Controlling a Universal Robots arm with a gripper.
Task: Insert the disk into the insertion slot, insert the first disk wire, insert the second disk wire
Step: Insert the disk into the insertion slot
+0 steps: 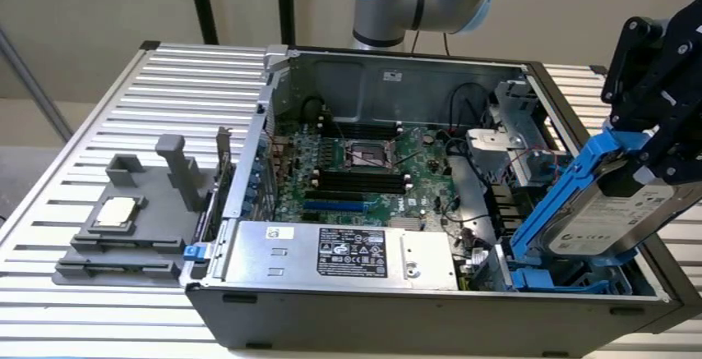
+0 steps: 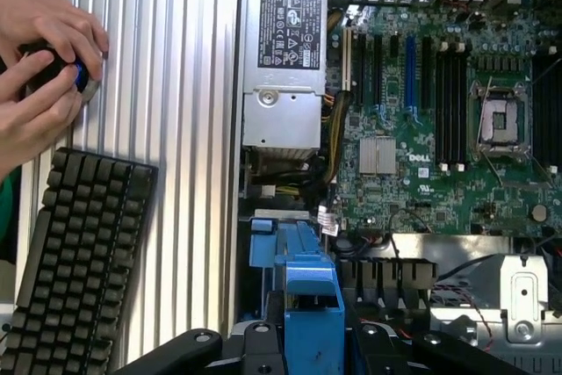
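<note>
My gripper (image 1: 649,174) is shut on the disk (image 1: 609,219), a silver drive with a white label in a bright blue carrier frame (image 2: 309,292). I hold it tilted above the computer case's front corner, on the exterior view's right. The insertion slot (image 1: 545,278), a bay with blue latch tabs, lies just beneath the disk's lower end. In the wrist view the blue carrier points down toward a blue tab of the slot (image 2: 262,244). Thin red and black cables (image 1: 540,162) run beside the bay; I cannot tell which are the disk wires.
In the open case are a green motherboard (image 1: 362,170) and a silver power supply with a black label (image 1: 340,252). A grey block fixture with upright posts (image 1: 131,227) stands on the slatted table. A person's hands (image 2: 39,68) and a black keyboard (image 2: 79,261) are beside the case.
</note>
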